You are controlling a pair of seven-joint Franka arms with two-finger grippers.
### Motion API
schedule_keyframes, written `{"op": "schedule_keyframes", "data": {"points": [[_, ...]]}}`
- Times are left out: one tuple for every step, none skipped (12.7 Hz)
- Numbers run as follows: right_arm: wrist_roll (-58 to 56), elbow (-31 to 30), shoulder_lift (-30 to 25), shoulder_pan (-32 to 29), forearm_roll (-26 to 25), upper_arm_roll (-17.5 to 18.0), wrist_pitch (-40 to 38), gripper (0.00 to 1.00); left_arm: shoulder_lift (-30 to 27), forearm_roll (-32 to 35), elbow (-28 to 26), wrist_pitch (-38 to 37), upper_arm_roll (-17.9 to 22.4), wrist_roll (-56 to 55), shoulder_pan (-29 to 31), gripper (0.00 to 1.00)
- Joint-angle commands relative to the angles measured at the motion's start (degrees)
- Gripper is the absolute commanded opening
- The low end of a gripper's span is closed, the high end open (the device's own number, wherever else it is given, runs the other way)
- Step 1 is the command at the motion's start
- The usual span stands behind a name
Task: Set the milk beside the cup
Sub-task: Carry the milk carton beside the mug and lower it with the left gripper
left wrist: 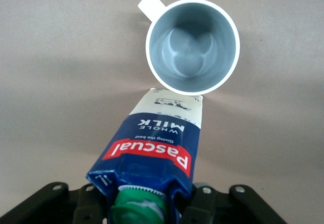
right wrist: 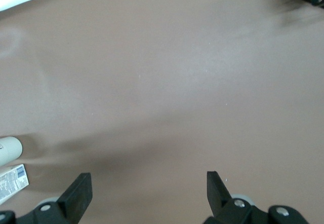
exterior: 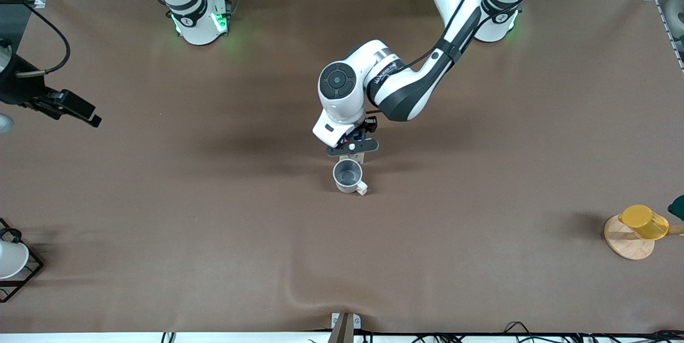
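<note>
The milk [left wrist: 157, 148], a dark-blue carton with a red band, whitish lower sides and a green cap, stands upright with its base right beside the cup [left wrist: 192, 46]. The cup is a cream-white mug with a grey inside and a stubby handle. In the front view the cup [exterior: 348, 174] sits mid-table, and only a sliver of the milk [exterior: 356, 159] shows just farther from the camera, under the hand. My left gripper [left wrist: 144, 206] is shut on the milk's top, over it [exterior: 352, 145]. My right gripper [right wrist: 147, 183] waits open and holds nothing, over the right arm's end of the table [exterior: 80, 110].
A yellow cup [exterior: 644, 221] hangs on a wooden stand [exterior: 628, 241] at the left arm's end, near the front. A white cup in a black wire rack [exterior: 10, 263] sits at the right arm's end. The brown cloth has a ripple [exterior: 299, 289] near the front edge.
</note>
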Motion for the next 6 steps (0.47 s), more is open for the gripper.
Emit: {"op": "schedule_keyframes", "data": {"points": [[2.3,2.9,2.0,0.7,-1.3,0.0,-2.3,1.00,1.1,1.2,1.2,2.3,0.8,-4.2,-1.0,1.00],[2.7,2.9,2.0,0.7,-1.3,0.0,-2.3,1.00,0.8,1.2,1.2,2.3,0.8,-5.4,-1.1,1.00],[2.7,2.9,2.0,0.8,-1.3,0.0,-2.3,1.00,0.5,1.2,1.2,2.3,0.8,-5.1,-1.0,1.00],[2.7,2.9,2.0,0.8,-1.3,0.0,-2.3,1.00,-0.3,1.3,1.2,2.3,0.8,-4.9,-1.1,1.00],[2.7,2.8,2.0,0.9,-1.3,0.0,-2.4,1.00,-1.6,1.2,1.2,1.9,0.7,-4.9,-1.1,1.00],[2.7,2.8,2.0,0.9,-1.3,0.0,-2.4,1.00,-3.2,1.3,1.1,1.4,0.5,-4.8,-1.0,1.00]]}}
